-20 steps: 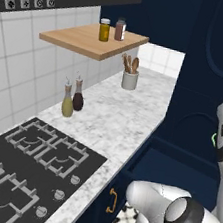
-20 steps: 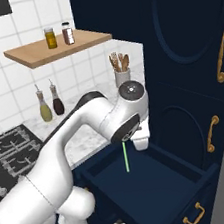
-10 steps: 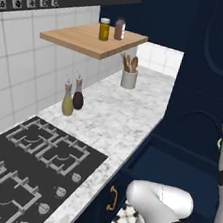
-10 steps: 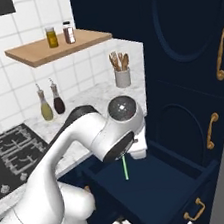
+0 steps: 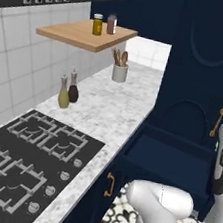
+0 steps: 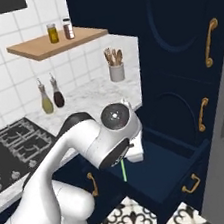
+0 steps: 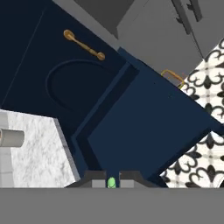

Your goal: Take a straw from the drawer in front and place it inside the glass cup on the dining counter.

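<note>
A thin light-green straw (image 6: pixel 123 170) hangs upright over the open navy drawer (image 6: pixel 165 169), and my gripper (image 6: pixel 124 162) is shut on its top, mostly hidden behind my white wrist. In the hand view the straw's end (image 7: pixel 111 182) shows as a green dot between my two fingertips (image 7: pixel 94 177), and the drawer's dark-blue inside (image 7: pixel 148 127) lies below. The left base view shows the same open drawer (image 5: pixel 172 160) with my forearm at the right edge. The glass cup and the dining counter are out of view.
A marbled counter (image 6: pixel 89 94) with a black stove (image 6: pixel 15 147), two bottles (image 6: pixel 51 95) and a utensil holder (image 6: pixel 116 70) lies to the left. Tall navy cabinet doors with gold handles (image 6: pixel 209 42) rise behind the drawer. Patterned floor tiles (image 6: pixel 124 221) lie in front.
My wrist has swung lower and back toward the base, carrying the straw with it. The whole picture has shifted slightly, so the cameras moved a little.
</note>
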Motion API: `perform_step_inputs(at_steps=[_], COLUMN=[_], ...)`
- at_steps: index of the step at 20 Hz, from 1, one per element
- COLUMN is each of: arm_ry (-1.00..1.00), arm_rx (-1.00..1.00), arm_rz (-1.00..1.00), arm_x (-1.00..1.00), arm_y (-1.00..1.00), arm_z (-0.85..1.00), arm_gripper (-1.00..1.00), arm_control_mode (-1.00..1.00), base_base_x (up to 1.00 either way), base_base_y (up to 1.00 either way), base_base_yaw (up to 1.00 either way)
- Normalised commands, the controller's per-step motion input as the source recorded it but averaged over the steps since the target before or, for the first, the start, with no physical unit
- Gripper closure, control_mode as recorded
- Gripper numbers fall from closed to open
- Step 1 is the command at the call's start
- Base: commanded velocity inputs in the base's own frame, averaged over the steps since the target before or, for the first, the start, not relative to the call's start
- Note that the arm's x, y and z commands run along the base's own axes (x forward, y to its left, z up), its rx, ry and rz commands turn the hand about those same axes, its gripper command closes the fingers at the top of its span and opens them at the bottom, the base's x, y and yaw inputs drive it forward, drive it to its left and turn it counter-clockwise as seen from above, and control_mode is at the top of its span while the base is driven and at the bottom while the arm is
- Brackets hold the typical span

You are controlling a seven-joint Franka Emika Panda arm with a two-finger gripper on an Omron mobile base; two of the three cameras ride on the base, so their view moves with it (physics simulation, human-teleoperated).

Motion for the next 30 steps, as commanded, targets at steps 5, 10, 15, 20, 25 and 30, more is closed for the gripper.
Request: perform_step_inputs(at_steps=[5,10,15,20,25,30], arm_ry=[0.00,0.00,0.00,0.00,0.00,0.00], arm_rx=[0.00,0.00,0.00,0.00,0.00,0.00], arm_rz=[0.00,0.00,0.00,0.00,0.00,0.00], arm_x=[0.00,0.00,0.00,0.00,0.00,0.00], arm_y=[0.00,0.00,0.00,0.00,0.00,0.00], arm_z=[0.00,0.00,0.00,0.00,0.00,0.00], arm_gripper=[1.00,1.00,1.00,1.00,1.00,1.00], arm_control_mode=[1.00,1.00,1.00,1.00,1.00,1.00], base_base_x=[-0.38,-0.33,-0.40,-0.23,0.00,0.01], base_base_y=[-0.42,-0.48,-0.36,-0.30,-0.20,-0.29], base_base_yaw=[-0.34,-0.45,-0.50,-0.55,-0.51,-0.51])
